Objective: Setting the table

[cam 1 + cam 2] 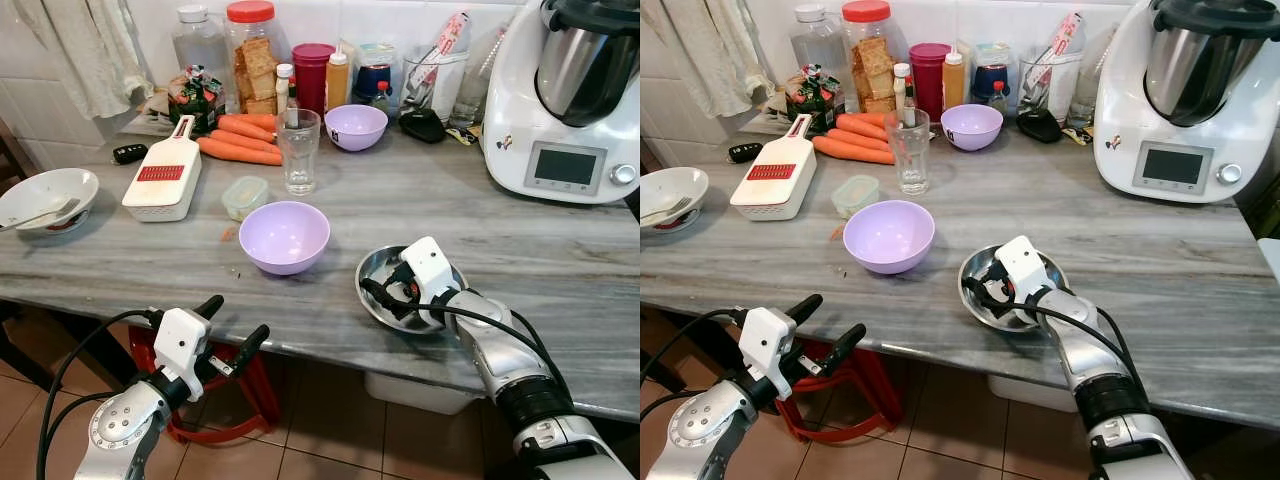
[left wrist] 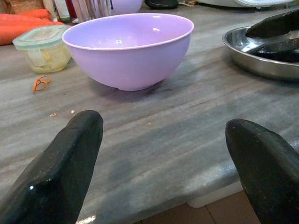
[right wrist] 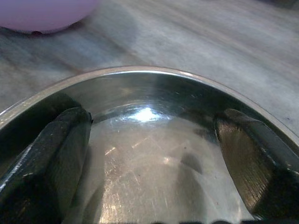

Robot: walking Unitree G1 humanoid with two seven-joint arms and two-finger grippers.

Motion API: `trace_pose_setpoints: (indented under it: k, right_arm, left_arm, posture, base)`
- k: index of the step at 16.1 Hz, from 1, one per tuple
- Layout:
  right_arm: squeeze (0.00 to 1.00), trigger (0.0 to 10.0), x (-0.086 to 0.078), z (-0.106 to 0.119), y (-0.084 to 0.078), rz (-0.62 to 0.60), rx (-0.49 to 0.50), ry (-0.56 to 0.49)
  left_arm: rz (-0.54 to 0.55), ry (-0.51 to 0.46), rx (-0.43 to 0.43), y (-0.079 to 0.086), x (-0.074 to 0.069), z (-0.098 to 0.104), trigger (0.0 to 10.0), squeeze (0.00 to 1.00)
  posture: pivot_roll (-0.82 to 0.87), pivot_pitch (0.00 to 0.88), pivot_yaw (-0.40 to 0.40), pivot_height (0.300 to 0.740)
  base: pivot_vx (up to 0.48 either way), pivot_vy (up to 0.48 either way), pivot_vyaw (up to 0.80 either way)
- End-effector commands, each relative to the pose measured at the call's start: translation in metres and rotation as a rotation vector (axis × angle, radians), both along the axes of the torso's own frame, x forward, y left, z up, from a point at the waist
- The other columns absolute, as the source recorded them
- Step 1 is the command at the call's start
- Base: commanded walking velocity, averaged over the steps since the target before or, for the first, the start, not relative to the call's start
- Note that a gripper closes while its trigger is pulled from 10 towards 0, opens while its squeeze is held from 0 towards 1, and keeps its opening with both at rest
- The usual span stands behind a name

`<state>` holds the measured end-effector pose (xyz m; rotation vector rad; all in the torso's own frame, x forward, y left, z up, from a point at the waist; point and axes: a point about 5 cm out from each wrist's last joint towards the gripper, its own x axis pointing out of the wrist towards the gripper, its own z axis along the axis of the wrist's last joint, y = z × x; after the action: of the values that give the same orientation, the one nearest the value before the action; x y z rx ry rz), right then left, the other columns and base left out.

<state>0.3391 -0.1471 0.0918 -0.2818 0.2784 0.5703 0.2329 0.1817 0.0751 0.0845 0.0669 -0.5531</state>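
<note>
While the right gripper (image 1: 383, 293) sits lower centre-right of the left eye frame, its fingers spread wide inside the steel bowl (image 1: 372, 262), gripping nothing, I judge the setting barely begun: bowl not yet lifted. Lilac bowl (image 1: 285, 236) stands centre frame, just left of the steel one. Left gripper (image 1: 232, 325) hangs lower left, at the counter's front edge (image 1: 300, 330), fingers open and empty. Upper frame crowded: glass (image 1: 298, 150), carrots (image 1: 240, 140), grater (image 1: 165, 172), second lilac bowl (image 1: 356, 126), food processor (image 1: 565, 100) upper right; white dish (image 1: 45, 195) at left edge.

Right eye view: same layout.

Left wrist view: lilac bowl upper centre, small lidded tub (image 2: 43, 48) upper left, steel rim far right.

Right wrist view: both fingertips (image 3: 60, 140) apart, low inside the bowl, rim arcing above.

Obstruction: the lilac bowl close by.
</note>
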Motion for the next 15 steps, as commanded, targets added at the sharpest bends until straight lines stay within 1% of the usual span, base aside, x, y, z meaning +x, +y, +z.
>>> trace_pose_setpoints:
  k: [1, 6, 8, 10, 13, 15]
  right_arm:
    - [0.00, 10.0, 0.003, 0.004, 0.007, 0.032, 0.015, -0.007]
    - [0.00, 10.0, 0.006, 0.007, 0.014, 0.051, 0.025, -0.015]
    - [0.00, 10.0, 0.008, 0.008, 0.019, 0.064, 0.028, -0.018]
    - [0.00, 10.0, 0.011, 0.010, 0.029, 0.074, 0.046, -0.019]
    - [0.00, 10.0, 0.015, 0.012, 0.040, 0.079, 0.074, -0.012]
    - [0.00, 10.0, 0.018, 0.012, 0.043, 0.076, 0.085, -0.007]
  left_arm:
    - [-0.008, 0.001, 0.015, 0.000, 0.000, 0.001, 10.0, 0.00]
    - [-0.006, -0.003, 0.016, -0.001, 0.001, 0.002, 10.0, 0.00]
    - [-0.007, -0.002, 0.016, -0.002, 0.002, 0.003, 10.0, 0.00]
    - [-0.005, -0.002, 0.018, -0.003, 0.001, 0.003, 10.0, 0.00]
    - [0.000, -0.003, 0.019, -0.003, 0.002, 0.003, 10.0, 0.00]
    - [0.004, -0.003, 0.018, -0.004, 0.002, 0.002, 10.0, 0.00]
  posture:
    - [0.04, 0.000, 0.028, 0.740]
    - [0.04, 0.000, 0.029, 0.740]
    - [0.05, 0.000, 0.029, 0.740]
    - [0.05, 0.000, 0.028, 0.740]
    - [0.05, 0.000, 0.024, 0.740]
    - [0.06, 0.000, 0.016, 0.740]
  base:
    - [0.000, 0.000, 0.00]
    - [0.000, 0.000, 0.00]
    - [0.000, 0.000, 0.00]
    - [0.000, 0.000, 0.00]
    - [0.000, 0.000, 0.00]
    - [0.000, 0.000, 0.00]
